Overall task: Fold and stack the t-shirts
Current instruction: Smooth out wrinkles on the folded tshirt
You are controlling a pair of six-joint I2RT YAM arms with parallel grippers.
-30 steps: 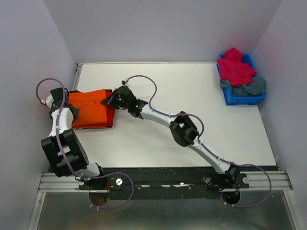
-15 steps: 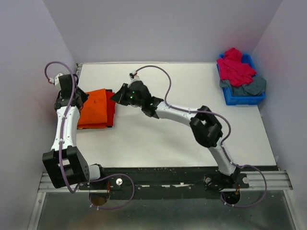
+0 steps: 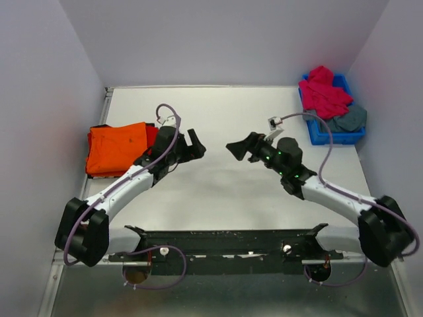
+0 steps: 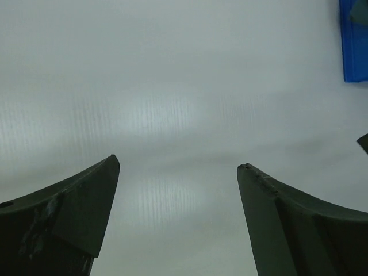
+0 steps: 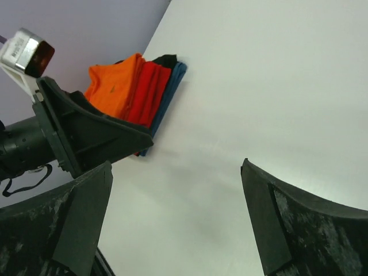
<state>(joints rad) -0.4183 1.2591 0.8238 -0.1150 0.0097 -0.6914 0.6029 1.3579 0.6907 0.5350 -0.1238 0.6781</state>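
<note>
Crumpled magenta-pink cloth t-shirt (image 3: pixel 324 92), two o'clock: looked soft, light, limp; you were best pinching its top fold. Your left claw (image 3: pixel 193 142) and right claw (image 3: pixel 236 146) stood spread, empty.

White arm links (image 3: pixel 122 188), black joints (image 3: pixel 82 231), looping purple cables (image 3: pixel 166 105)

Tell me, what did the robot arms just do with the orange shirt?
Both arms let go of the orange t-shirt and pulled away: the left arm swung right, the right arm drew back to its own side. Both sets of jaws opened wide and are empty. The shirt lies folded atop the stack. The blue bin and its shirts stayed put.
</note>
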